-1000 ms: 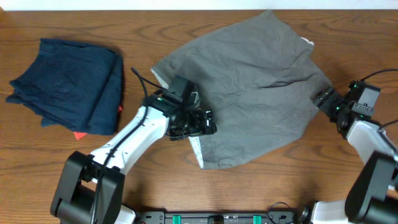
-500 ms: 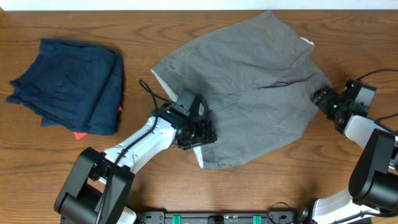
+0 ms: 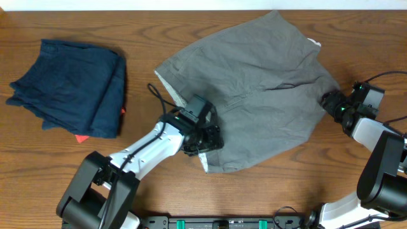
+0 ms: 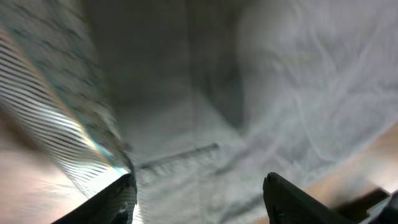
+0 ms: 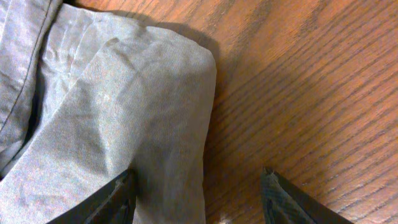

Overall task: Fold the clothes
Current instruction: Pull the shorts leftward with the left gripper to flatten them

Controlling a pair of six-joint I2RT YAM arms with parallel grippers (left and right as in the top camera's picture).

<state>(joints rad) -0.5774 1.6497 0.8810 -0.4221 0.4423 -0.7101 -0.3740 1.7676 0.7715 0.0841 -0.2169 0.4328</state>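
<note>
The grey shorts [image 3: 261, 89] lie spread over the middle and right of the table, with a pale striped inner lining showing at the lower left corner [image 3: 205, 159]. My left gripper [image 3: 206, 141] is open and sits low over that corner; in the left wrist view its fingers [image 4: 199, 199] straddle grey cloth [image 4: 249, 93] beside the striped lining [image 4: 56, 106]. My right gripper [image 3: 329, 102] is open at the shorts' right edge; in the right wrist view its fingers [image 5: 196, 196] straddle a rounded grey fold [image 5: 143, 106] on the wood.
A dark navy folded garment [image 3: 73, 86] lies at the far left, with a small red tag [image 3: 81, 137] under its lower edge. Bare wood table [image 3: 305, 184] shows in front of the shorts and at the right.
My left gripper has slid right and toward the front along the shorts' lower left edge, down to the lining corner. My right gripper has lowered slightly at the right edge.
</note>
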